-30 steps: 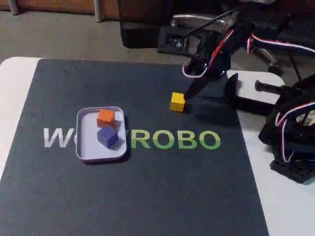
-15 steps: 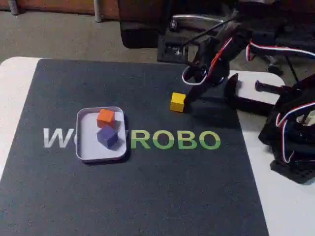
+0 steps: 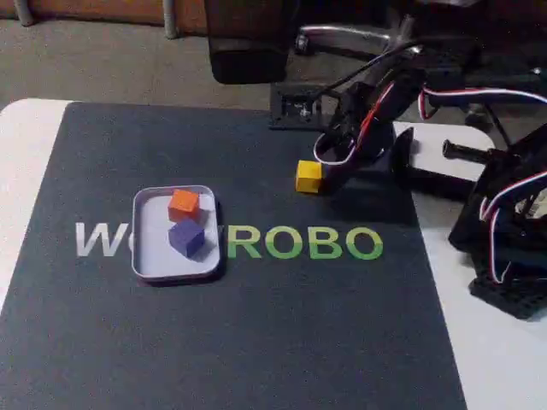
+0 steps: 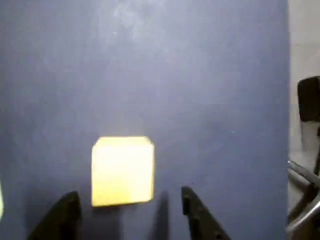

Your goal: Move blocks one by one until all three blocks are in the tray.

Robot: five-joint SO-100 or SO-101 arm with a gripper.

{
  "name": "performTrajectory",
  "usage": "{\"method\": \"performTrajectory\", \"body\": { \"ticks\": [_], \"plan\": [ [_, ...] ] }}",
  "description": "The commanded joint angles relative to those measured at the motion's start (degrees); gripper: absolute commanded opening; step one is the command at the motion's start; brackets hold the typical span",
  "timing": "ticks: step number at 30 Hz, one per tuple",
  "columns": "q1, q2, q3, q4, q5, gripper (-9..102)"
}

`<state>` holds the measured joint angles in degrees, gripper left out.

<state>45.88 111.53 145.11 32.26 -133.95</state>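
Step three of the job, as I judge it: two of three blocks are already home. At the left of the fixed view the shallow pale lavender-white rectangular tray [image 3: 145, 265] sits on the dark mat [image 3: 256, 325] and holds the small matte orange cube [image 3: 183, 205] and, just below it, the blue-purple cube [image 3: 186, 237]. Well apart to the right, the small matte yellow cube [image 3: 308, 176] rests on the mat. My gripper [image 3: 329, 178] reaches in low just beside it, arm stretched from the right. In the wrist view my gripper [image 4: 131, 215] is spread wide, the yellow cube [image 4: 123, 170] ahead of both tips, seemingly untouched. Next I need to advance and close.
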Motion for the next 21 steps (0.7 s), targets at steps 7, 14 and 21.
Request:
{"method": "performTrajectory", "body": {
  "ticks": [7,14,21],
  "plan": [
    [-2.1,0.5,0.3,-2.6,0.4,23],
    [-2.7,-1.2,-0.3,-3.8,1.3,23],
    [-3.5,-3.3,-0.8,-5.3,2.3,22]
  ]
}}
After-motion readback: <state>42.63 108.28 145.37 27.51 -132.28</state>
